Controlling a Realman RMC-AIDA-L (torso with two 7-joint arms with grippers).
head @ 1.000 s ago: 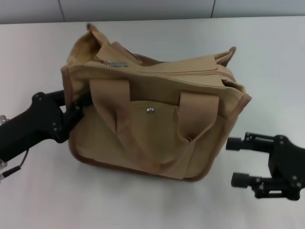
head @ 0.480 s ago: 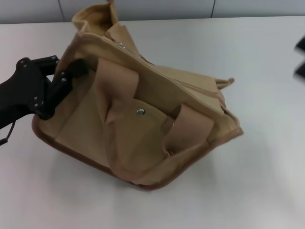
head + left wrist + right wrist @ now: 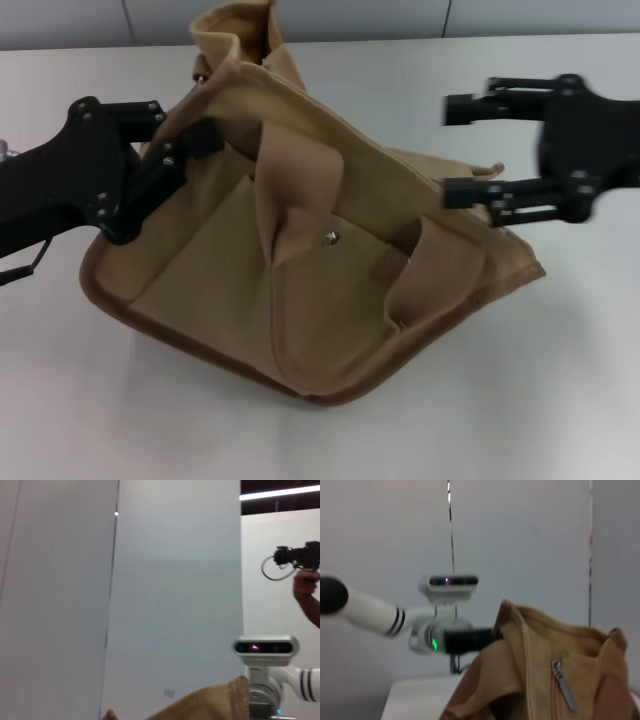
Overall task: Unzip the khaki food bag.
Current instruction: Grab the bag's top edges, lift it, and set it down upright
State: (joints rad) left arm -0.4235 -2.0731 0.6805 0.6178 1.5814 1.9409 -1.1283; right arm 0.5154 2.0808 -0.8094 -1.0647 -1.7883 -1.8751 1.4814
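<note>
The khaki food bag [image 3: 300, 290] is a tan canvas tote with brown piping, two webbing handles and a silver snap [image 3: 329, 238] on its front pocket. It is tilted, its left end raised off the white table [image 3: 560, 380]. My left gripper [image 3: 178, 150] is shut on the bag's upper left end and holds it up. My right gripper [image 3: 460, 147] is open and empty above the bag's right end. In the right wrist view the bag's top [image 3: 560, 650] shows the zipper with its metal pull [image 3: 563, 684] hanging down. The left wrist view shows only a strip of the bag's fabric [image 3: 210, 707].
A grey wall [image 3: 350, 18] runs along the table's far edge. The left wrist view shows my right wrist camera [image 3: 265, 647] and a person's hand [image 3: 306, 592] holding a device far off.
My left gripper has lifted the bag's left end up and tilted the bag. My right gripper has moved from the table's front right to above the bag's right end.
</note>
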